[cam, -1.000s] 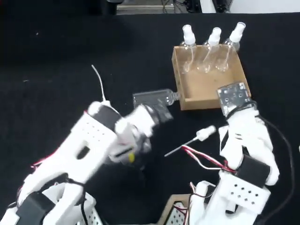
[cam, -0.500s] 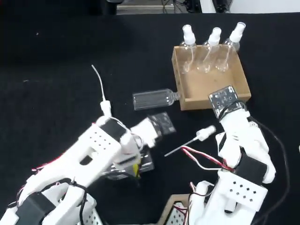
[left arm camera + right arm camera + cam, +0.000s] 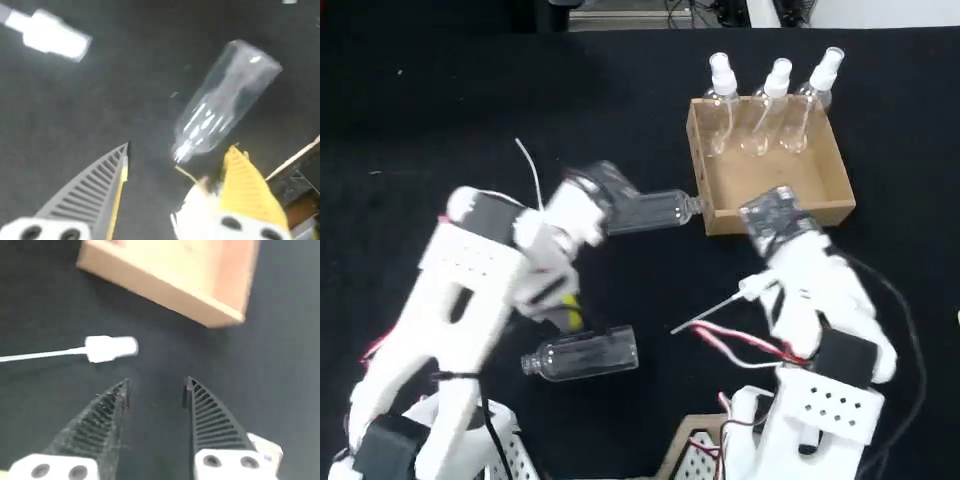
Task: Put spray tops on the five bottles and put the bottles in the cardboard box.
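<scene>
Three capped bottles (image 3: 775, 115) in the cardboard box (image 3: 740, 185) already; yet to cap and pack, two bare bottles (image 3: 582, 355); left gripper (image 3: 178, 149) and right gripper (image 3: 157, 381) spread, empty.

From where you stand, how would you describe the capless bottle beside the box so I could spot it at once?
Find the cardboard box, where three spray-topped bottles sit along the far wall. Just outside its left wall in the high view, a clear bottle lies flat, open neck toward the box. The other capless bottle lies well away from the box.
</scene>
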Action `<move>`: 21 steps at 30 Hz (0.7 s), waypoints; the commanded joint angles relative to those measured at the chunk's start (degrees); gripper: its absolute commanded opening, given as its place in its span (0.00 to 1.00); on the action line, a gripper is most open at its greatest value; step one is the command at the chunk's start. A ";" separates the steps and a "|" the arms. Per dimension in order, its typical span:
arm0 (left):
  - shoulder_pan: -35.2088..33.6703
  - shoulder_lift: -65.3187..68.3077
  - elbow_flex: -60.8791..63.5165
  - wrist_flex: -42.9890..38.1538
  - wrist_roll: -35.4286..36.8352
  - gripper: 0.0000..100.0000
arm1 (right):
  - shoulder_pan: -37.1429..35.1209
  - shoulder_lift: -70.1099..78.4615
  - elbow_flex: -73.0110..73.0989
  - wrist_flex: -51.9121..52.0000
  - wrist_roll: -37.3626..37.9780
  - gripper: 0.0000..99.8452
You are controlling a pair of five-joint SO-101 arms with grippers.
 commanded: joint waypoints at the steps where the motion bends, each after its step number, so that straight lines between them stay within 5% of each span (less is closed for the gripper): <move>1: -13.58 -2.20 -4.18 1.23 1.85 0.26 | -10.02 -0.66 -0.66 1.67 0.35 0.14; 9: -35.47 -2.11 -3.74 -0.44 5.80 0.26 | -33.67 -0.04 -0.48 6.59 -0.79 0.14; 21: -54.64 -1.58 -4.26 -2.11 13.98 0.26 | -64.09 20.35 -0.84 -0.18 -5.80 0.28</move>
